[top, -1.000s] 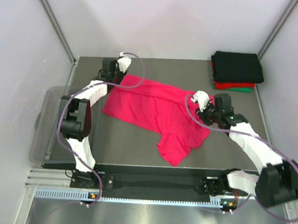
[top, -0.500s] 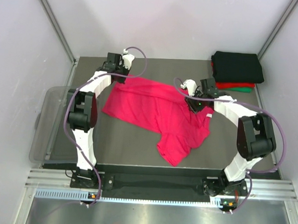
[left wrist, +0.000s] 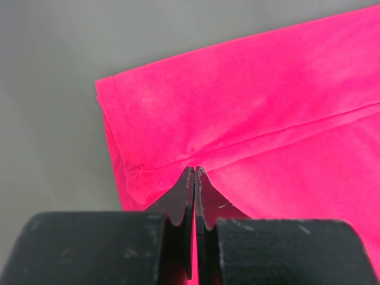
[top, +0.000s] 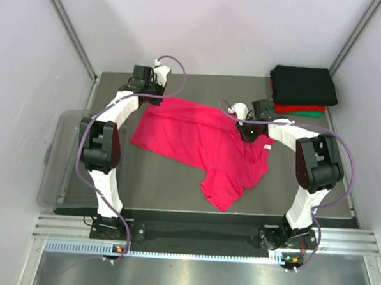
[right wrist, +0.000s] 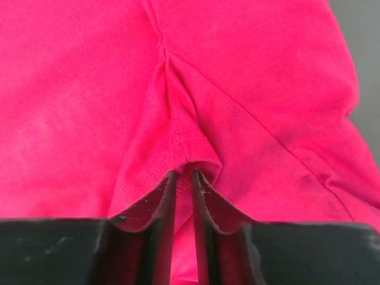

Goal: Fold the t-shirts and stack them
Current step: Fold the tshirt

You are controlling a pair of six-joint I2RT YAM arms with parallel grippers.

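left claw [left wrist: 194, 170]: you have it shut on nothing, above the pink t-shirt [top: 191, 136], at its far-left corner.
right claw [right wrist: 184, 174]: narrow, gripping a raised fold on the shirt's right side.
pink t-shirt: crumpled, middle of the bench [top: 163, 179].
folded stack [top: 303, 86]: far right corner, black on top.

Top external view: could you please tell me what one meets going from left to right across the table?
From the left: clear plastic bin → left end effector → pink t-shirt → right end effector → stack of folded t-shirts.
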